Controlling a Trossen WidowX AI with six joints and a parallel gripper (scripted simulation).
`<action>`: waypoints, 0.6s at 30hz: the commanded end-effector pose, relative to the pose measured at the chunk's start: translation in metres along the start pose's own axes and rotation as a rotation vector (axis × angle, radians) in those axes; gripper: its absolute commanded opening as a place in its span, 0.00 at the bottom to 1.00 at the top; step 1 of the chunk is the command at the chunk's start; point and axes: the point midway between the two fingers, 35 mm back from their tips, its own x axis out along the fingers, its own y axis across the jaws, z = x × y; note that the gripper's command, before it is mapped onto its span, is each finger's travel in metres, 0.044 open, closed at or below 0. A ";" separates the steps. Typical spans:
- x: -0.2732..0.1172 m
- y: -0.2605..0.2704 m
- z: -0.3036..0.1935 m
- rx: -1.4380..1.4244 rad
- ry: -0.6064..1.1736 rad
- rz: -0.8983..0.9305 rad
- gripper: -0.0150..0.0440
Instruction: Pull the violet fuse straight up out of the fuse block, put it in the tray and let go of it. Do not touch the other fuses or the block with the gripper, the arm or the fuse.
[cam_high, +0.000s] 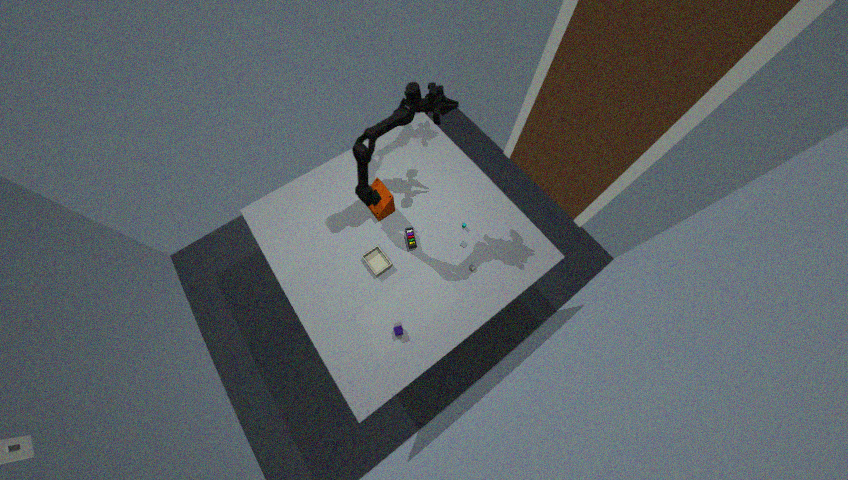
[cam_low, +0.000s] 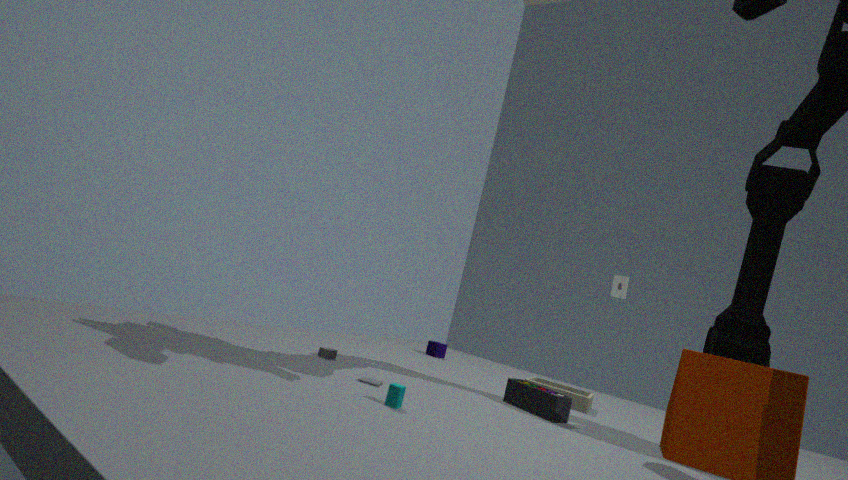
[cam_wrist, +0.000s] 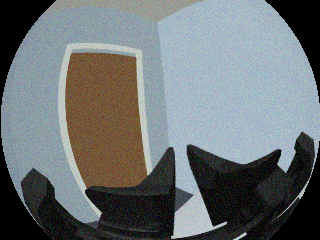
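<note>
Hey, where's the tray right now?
In the top view the tray sits mid-table, just left of the fuse block and below the orange base.

Pale table (cam_high: 333, 309) with tray (cam_high: 376, 261), fuse block (cam_high: 410, 238), orange base (cam_high: 381, 199).
</note>
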 end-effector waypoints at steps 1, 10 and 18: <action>0.030 -0.056 -0.038 -0.094 0.145 -0.054 0.36; 0.056 -0.171 -0.136 -0.250 0.491 -0.118 0.36; 0.033 -0.268 -0.231 -0.337 0.841 -0.109 0.36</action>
